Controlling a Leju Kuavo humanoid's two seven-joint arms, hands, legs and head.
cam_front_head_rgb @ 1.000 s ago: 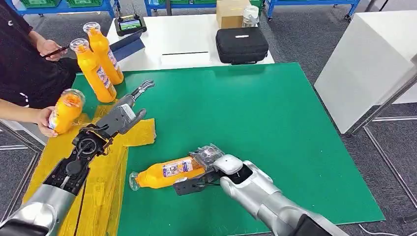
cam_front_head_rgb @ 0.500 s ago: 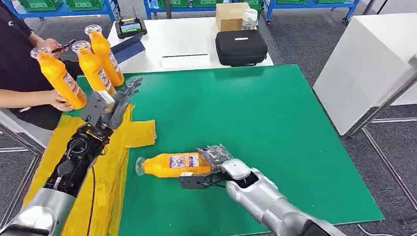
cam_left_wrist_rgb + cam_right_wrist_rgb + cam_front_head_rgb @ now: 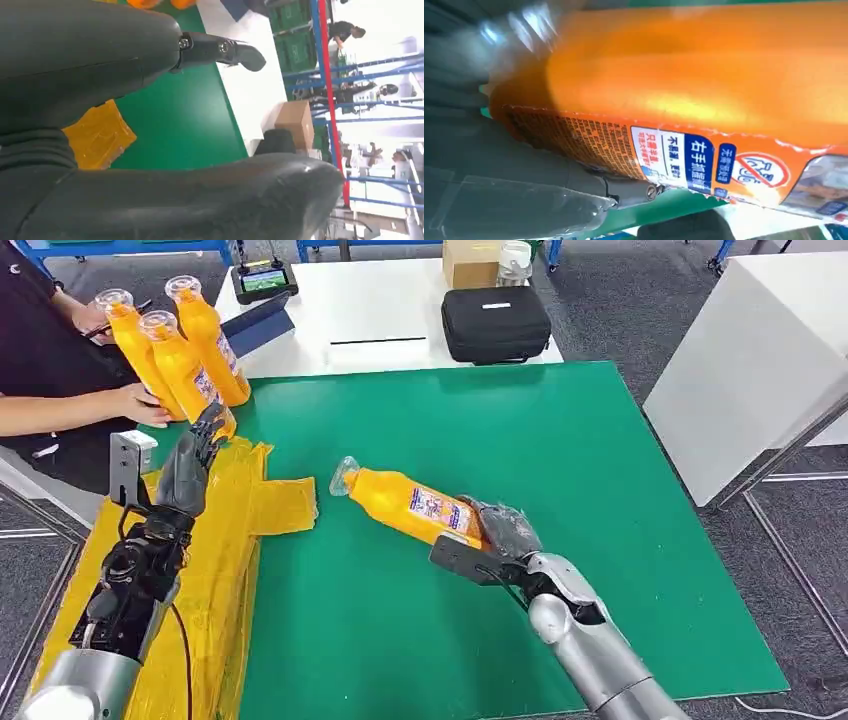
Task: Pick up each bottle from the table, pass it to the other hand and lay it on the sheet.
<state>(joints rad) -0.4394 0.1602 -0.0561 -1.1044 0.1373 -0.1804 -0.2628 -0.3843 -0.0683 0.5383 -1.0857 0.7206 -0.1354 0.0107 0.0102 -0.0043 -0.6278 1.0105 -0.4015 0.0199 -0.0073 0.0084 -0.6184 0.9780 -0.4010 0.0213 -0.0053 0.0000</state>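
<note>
Far left, beyond the left hand [image 3: 190, 465]: a person's hand [image 3: 140, 403] steadying three upright orange bottles [image 3: 180, 355] at the far corner of the green table [image 3: 560, 470], the nearest of them just past the fingertips [image 3: 214, 420]. Left hand itself raised over the yellow sheet [image 3: 225, 540], fingers spread and holding nothing — thumb and one dark finger well apart in the left wrist view. Further right, between the two hands, a single orange bottle [image 3: 405, 502] lifted off the table and tilted, clear cap toward the sheet and slightly up, base buried in the right hand [image 3: 495, 530]. Right hand wrapped firmly around that base — fingers pressed against the printed label in the right wrist view. Beyond the right hand, on the white surface behind the green table, a black case [image 3: 495, 325].
</note>
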